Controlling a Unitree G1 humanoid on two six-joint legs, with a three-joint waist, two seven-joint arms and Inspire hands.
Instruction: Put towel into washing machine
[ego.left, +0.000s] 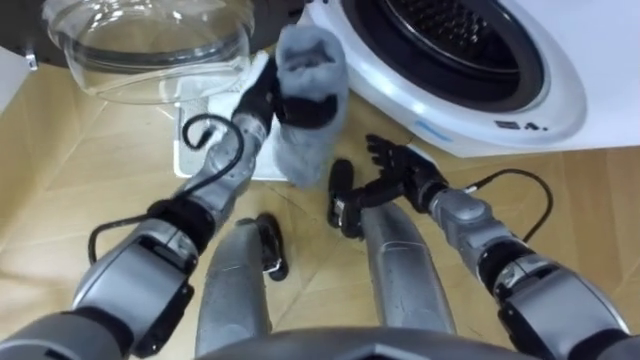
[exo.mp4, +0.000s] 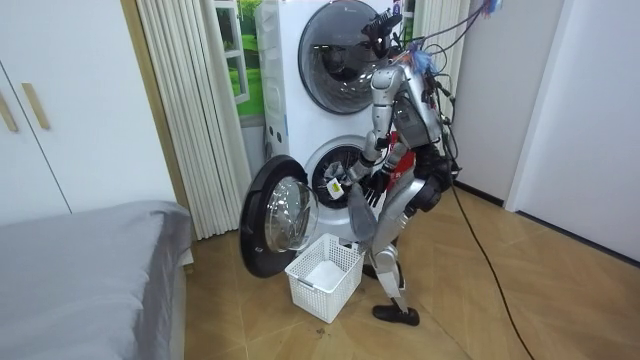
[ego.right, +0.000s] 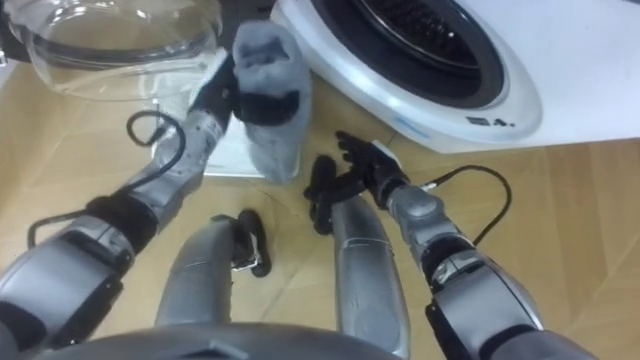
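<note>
You have the grey towel (ego.left: 315, 150) lifted in front of the open washing machine (ego.left: 545, 95).
From your left: the glass door (ego.left: 150, 45) stands open above a white basket (exo.mp4: 323, 275). The left robot hand (ego.left: 290, 108) is clenched round the towel, which hangs outside the drum (ego.left: 455, 40). The right robot hand (ego.left: 400, 165) hovers just beside it, fingers spread and empty, below the drum's rim.
</note>
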